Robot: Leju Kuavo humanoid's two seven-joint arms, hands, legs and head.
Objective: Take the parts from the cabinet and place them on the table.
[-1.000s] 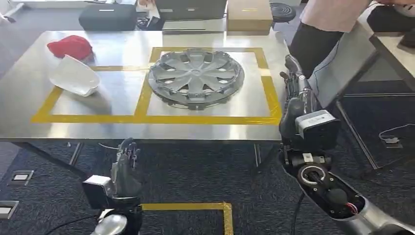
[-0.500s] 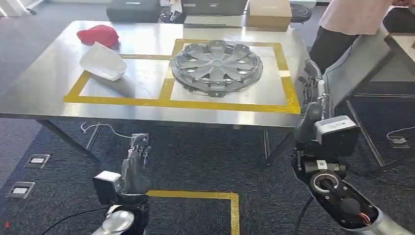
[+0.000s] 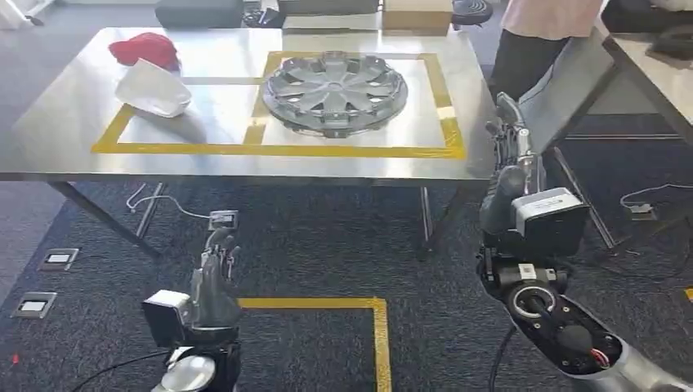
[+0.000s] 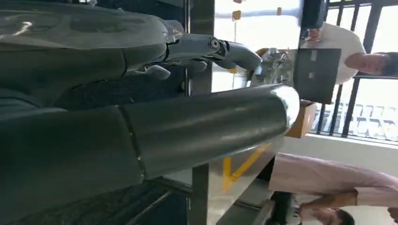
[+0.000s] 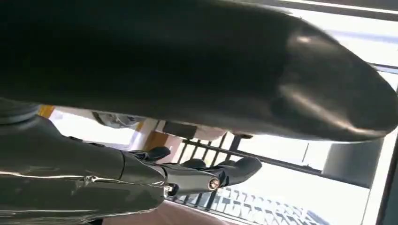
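Hubcap (image 3: 336, 91) lies flat on table (image 3: 65, 139), inside the right yellow-taped square (image 3: 445, 106). White curved part (image 3: 152, 88) sits in the left taped box, w/ a red cloth-like item (image 3: 144, 49) just behind it, touching or nearly so. So I read at least two parts as delivered; can't see the cabinet, so can't tell how many are left. Left hand (image 3: 214, 273) hangs low over the carpet in front of the table, fingers loosely apart, holding nothing. Right hand (image 3: 508, 143) is up near the table's right edge, fingers extended, empty too. Person (image 3: 535, 37) standing past the far right corner. Yellow floor tape (image 3: 327, 304) beneath me. Next, I'd guess: back to cabinet for another part.
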